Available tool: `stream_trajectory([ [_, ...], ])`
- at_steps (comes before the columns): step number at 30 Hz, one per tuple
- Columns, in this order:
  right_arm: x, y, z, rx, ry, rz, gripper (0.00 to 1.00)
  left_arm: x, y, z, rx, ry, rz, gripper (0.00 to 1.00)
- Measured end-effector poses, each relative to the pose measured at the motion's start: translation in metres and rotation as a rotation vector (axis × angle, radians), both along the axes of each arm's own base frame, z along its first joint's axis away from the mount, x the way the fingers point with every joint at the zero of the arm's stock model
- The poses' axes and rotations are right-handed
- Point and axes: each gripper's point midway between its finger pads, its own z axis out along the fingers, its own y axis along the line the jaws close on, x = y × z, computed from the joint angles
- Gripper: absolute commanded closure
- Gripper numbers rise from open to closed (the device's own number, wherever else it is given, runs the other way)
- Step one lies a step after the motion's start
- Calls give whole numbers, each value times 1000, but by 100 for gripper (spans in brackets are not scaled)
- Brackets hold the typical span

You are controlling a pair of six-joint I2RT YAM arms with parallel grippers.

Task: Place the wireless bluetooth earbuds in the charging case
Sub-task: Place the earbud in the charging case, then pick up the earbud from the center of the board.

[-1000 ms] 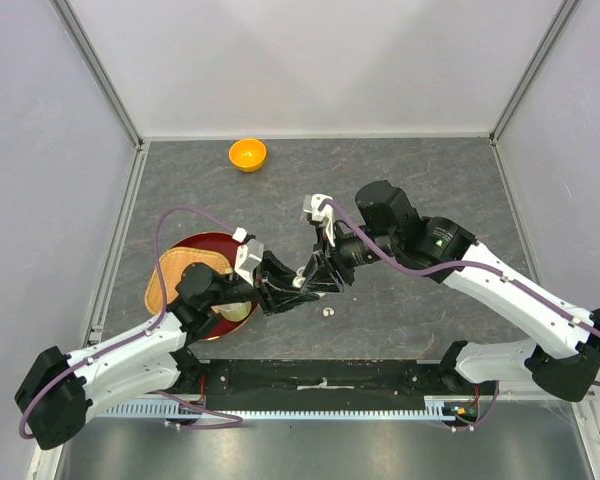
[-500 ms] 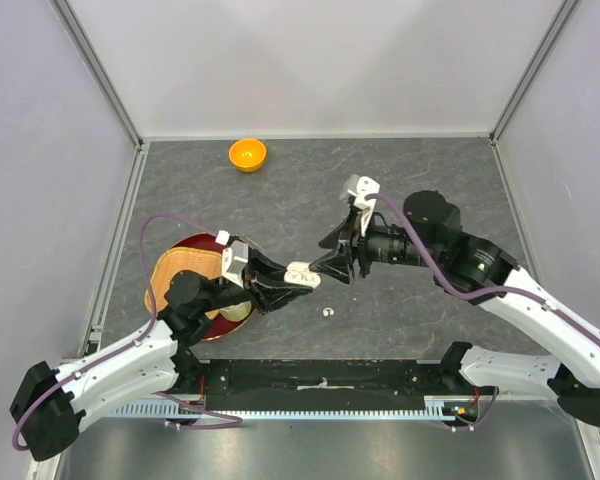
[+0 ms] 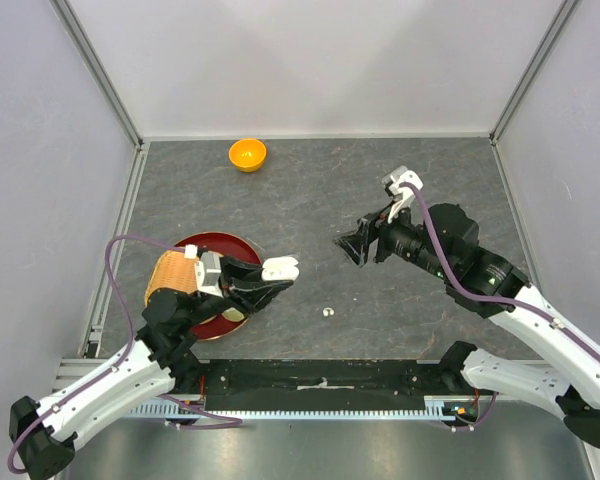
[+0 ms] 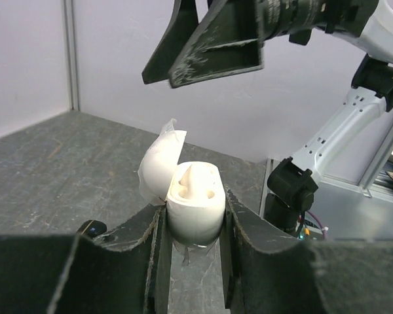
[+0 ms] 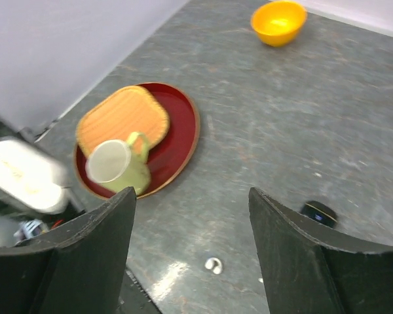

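- Left gripper (image 4: 194, 229): clenched on the white charging case (image 4: 193, 196), lid hinged open, held above the table (image 3: 310, 190) at 7 o'clock of centre.
- Right gripper (image 3: 356, 246): jaws spread wide, nothing between them, aloft at 3 o'clock of the case, well apart from it.
- White earbud (image 3: 327, 312): loose on the table at 6 o'clock.
- Small black item (image 5: 319, 212): on the table, kind unclear.
- Red plate (image 3: 242, 243): 8 o'clock, bearing a woven mat (image 3: 170, 275) and a green mug (image 5: 118, 167).
- Orange bowl (image 3: 247, 154): 11 o'clock.

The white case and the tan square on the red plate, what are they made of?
The white charging case looks like smooth matte plastic, evenly coloured with moulded hollows. The tan square seems woven, maybe wicker or bamboo: faint ribbed texture.
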Motion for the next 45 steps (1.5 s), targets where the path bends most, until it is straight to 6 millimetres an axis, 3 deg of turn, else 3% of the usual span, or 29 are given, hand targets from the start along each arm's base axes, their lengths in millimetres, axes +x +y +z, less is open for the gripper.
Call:
stream_trajectory([
  [6,35,-29,-29,-75,59,-164,33,1,9,0,-9,-1,42,98],
  [8,41,-30,-52,-116,102,-171,35,2,9,-2,-2,6,47,98],
  [11,43,-23,-101,-194,200,-134,41,2,10,-3,2,10,52,98],
  [16,23,-15,-217,-376,469,-33,44,3,10,-5,7,16,55,98],
  [19,6,-15,-254,-423,586,10,44,3,10,-6,10,19,55,98],
  [33,5,3,-291,-405,685,55,46,5,10,-8,14,27,62,98],
  [45,-8,14,-310,-430,727,99,47,6,9,-13,29,41,61,98],
])
